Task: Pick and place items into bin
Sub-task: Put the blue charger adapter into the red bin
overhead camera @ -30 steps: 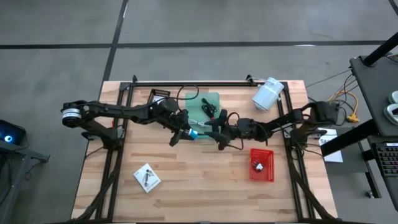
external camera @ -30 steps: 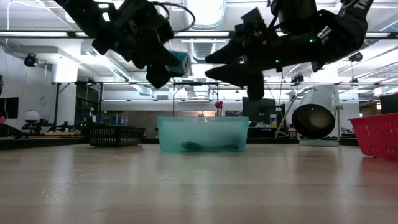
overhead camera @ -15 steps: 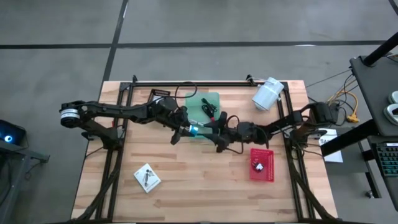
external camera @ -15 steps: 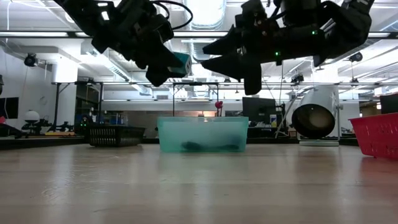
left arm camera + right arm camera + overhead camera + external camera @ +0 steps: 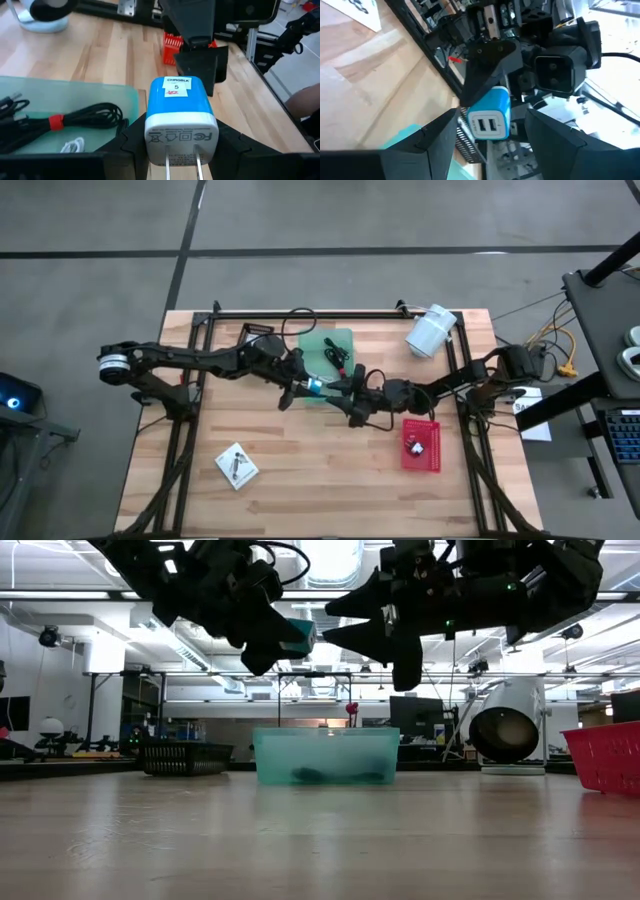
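Note:
My left gripper (image 5: 182,150) is shut on a blue and white USB charger (image 5: 182,112), held in the air near the green bin's (image 5: 338,340) near edge. The charger (image 5: 298,638) hangs well above the table in the low view. My right gripper (image 5: 492,142) is open and faces the charger's port end (image 5: 490,125), one finger (image 5: 437,132) on each side and apart from it. Black coiled cables (image 5: 75,117) and a pale cable (image 5: 72,146) lie in the bin. A white packet (image 5: 237,465) lies flat near the table's near left. My left gripper pinches the charger between its two fingers (image 5: 134,137), on the side walls of the white plug end (image 5: 181,134). The blue end (image 5: 180,90) points forward past the fingertips, toward my right gripper. The charger is lifted clear of the table, roughly level.
A red basket (image 5: 421,445) stands on the table's right near side, a large white cylinder (image 5: 430,330) at the far right. The two arms meet over the table's middle (image 5: 330,388). Bare wood lies along the near edge (image 5: 330,490).
My right gripper has moved toward the table's left and risen a little, closing in on the charger with its fingers still open. My left gripper has shifted the charger slightly toward the right gripper. The gap between the two grippers has shrunk.

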Controlling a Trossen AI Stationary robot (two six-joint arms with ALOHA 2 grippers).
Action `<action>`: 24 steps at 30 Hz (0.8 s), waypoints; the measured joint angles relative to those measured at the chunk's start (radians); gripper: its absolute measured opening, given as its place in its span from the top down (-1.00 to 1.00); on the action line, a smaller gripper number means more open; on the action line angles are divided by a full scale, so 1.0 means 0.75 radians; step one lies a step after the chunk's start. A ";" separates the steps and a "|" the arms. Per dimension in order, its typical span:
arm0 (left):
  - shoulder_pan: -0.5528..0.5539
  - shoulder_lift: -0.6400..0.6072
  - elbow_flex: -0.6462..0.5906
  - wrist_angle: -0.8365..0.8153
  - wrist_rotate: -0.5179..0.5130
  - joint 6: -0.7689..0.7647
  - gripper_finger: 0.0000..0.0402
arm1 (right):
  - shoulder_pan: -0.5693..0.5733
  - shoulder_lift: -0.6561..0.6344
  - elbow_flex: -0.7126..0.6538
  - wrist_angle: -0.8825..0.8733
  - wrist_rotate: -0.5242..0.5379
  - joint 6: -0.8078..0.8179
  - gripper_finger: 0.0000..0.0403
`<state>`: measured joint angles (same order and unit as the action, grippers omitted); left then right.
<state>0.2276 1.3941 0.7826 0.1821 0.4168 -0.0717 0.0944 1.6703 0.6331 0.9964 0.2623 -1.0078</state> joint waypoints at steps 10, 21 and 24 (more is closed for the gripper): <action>-0.001 0.020 -0.003 0.103 -0.008 -0.035 0.36 | -0.005 -0.002 0.000 0.072 0.004 -0.031 -0.09; -0.005 0.059 0.003 0.235 0.011 -0.141 0.36 | -0.010 -0.002 -0.001 0.044 0.004 -0.033 -0.09; -0.013 0.072 0.002 0.242 0.026 -0.177 0.36 | -0.010 -0.002 -0.001 0.043 0.003 -0.033 -0.09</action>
<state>0.2178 1.4482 0.7837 0.3639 0.4365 -0.2044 0.0868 1.6691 0.6327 1.0286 0.2646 -1.0328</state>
